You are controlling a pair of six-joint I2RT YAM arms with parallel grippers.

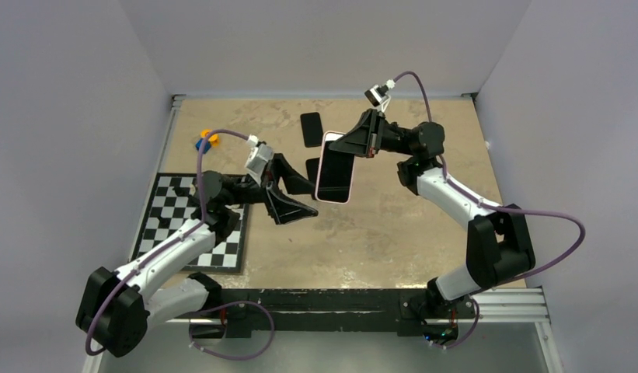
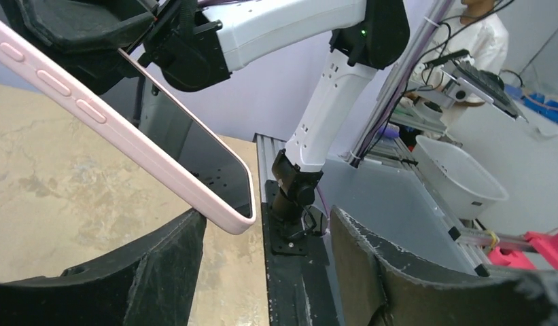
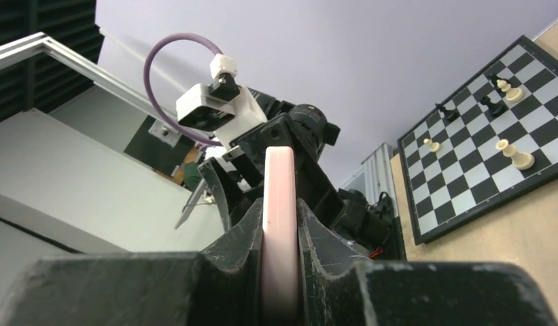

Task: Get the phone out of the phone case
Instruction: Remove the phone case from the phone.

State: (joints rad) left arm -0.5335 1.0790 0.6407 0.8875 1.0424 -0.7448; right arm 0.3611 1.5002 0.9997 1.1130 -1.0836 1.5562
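Two-part job: right end effector pinches the pliable-looking pink phone case holding the rigid black-screened phone; spread left end effector should peel a lower corner.

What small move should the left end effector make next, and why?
Probably ease the left end effector forward and close on the free corner of the case: it is open beside it, while the right end effector clamps the other end in the air.
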